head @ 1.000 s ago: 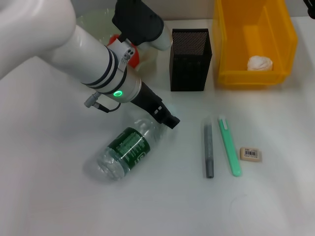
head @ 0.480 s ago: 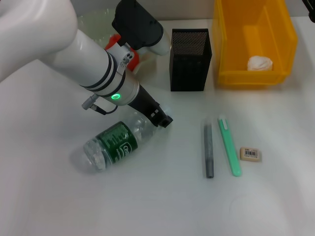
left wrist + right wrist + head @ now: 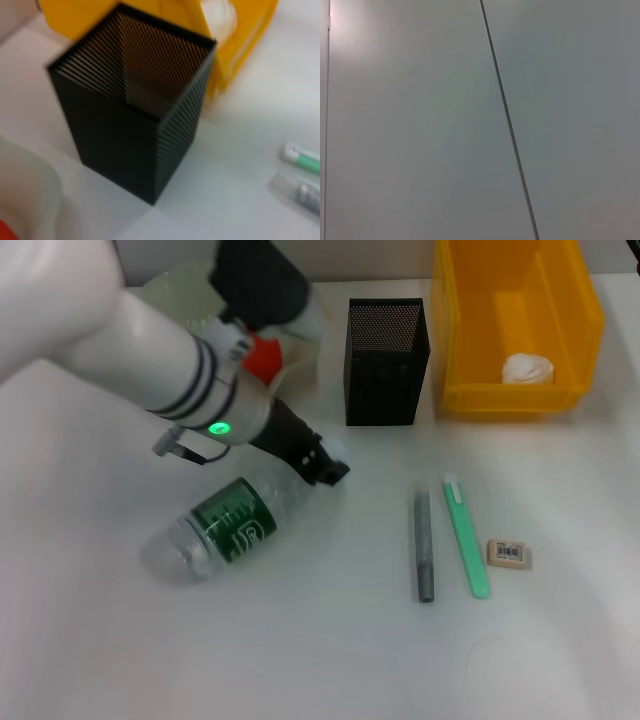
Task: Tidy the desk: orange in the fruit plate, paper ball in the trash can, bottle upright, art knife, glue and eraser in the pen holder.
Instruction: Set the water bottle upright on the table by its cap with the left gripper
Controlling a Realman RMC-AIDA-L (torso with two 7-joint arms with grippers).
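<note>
1. Left gripper point(image 3: 325, 468) is closed on the neck of the bottle point(image 3: 215, 530), which lies on its side.
2. From the bottle, the pen holder point(image 3: 387, 365) is at 1 o'clock, the trash can point(image 3: 520, 330) further right, with the paper ball point(image 3: 527, 368) inside.
3. Open table point(image 3: 330, 660) lies at 6 o'clock.
4. Bottle's green label has white writing I cannot read; the eraser point(image 3: 509, 553) shows a barcode.
5. Right gripper is out of sight.

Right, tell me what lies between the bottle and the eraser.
In the head view, two things lie side by side between the bottle and the eraser: a grey stick, then a green knife nearer the eraser.
</note>
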